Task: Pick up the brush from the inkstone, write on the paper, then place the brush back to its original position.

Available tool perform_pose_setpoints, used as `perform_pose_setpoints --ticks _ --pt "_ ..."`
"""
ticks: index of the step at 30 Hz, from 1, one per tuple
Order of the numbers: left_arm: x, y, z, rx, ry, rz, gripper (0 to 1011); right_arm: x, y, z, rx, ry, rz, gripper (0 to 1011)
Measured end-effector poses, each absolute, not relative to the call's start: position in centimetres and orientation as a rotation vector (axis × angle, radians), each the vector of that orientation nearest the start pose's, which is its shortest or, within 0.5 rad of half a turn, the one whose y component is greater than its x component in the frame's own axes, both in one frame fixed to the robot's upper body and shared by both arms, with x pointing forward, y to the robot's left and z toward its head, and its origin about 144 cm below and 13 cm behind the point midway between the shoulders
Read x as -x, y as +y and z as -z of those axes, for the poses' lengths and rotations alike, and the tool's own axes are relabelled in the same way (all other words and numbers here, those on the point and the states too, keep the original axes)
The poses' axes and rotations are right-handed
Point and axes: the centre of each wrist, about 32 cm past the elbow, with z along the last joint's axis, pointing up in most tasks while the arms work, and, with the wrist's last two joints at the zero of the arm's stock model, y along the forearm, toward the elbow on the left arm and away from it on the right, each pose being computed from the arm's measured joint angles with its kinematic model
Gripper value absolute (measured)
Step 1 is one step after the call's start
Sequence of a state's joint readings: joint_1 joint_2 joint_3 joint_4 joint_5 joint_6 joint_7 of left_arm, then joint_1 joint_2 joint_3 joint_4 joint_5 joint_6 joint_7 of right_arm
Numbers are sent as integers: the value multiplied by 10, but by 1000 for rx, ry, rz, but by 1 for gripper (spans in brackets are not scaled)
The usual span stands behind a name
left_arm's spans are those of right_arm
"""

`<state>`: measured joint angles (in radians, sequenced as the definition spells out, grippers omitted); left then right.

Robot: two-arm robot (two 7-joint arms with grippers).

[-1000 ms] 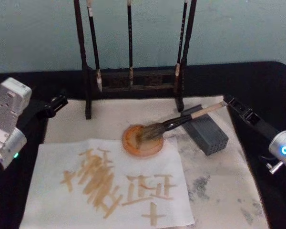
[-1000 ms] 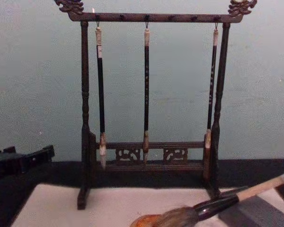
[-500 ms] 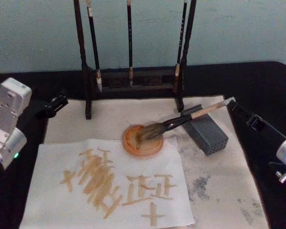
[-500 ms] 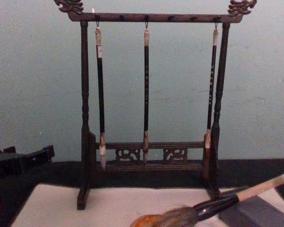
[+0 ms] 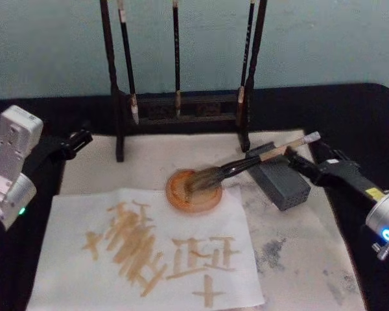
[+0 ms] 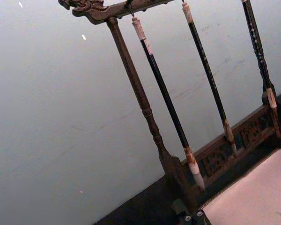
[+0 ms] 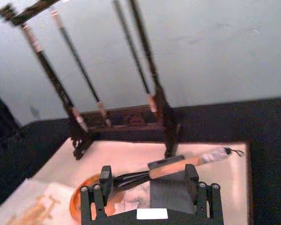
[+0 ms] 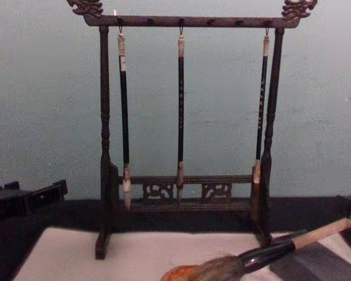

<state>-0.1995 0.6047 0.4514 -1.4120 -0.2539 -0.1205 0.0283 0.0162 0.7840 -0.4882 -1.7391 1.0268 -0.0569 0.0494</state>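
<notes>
The brush (image 5: 246, 163) lies with its bushy head in the round orange inkstone (image 5: 193, 192). Its pale handle leans over a grey block (image 5: 282, 179). My right gripper (image 5: 303, 157) is open at the handle's far end; in the right wrist view its fingers (image 7: 105, 177) stand wide apart, level with the handle (image 7: 178, 165), not gripping it. The paper (image 5: 78, 214) lies at the front with ochre strokes on it. My left gripper (image 5: 71, 144) stays parked at the left edge. In the chest view the brush (image 8: 269, 252) shows low right.
A dark wooden rack (image 5: 181, 107) with three thin hanging brushes stands behind the inkstone. A beige felt mat (image 5: 298, 259), stained grey, covers the table under everything. The black table runs around it.
My right gripper has risen a little and shifted near the brush handle's end. The brush, the paper and the left arm have not moved.
</notes>
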Motion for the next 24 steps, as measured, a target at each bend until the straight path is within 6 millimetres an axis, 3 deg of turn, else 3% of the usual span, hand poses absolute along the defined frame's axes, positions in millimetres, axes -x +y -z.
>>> perform_pose_setpoints --ticks 12,24 --pt "-489 310 -1140 -304 -285 -1248 1002 -417 -272 -1171 39 107 1028 1001" --pt "-489 310 -1140 -304 -285 -1248 1002 -417 -273 -1171 31 129 1031 1001"
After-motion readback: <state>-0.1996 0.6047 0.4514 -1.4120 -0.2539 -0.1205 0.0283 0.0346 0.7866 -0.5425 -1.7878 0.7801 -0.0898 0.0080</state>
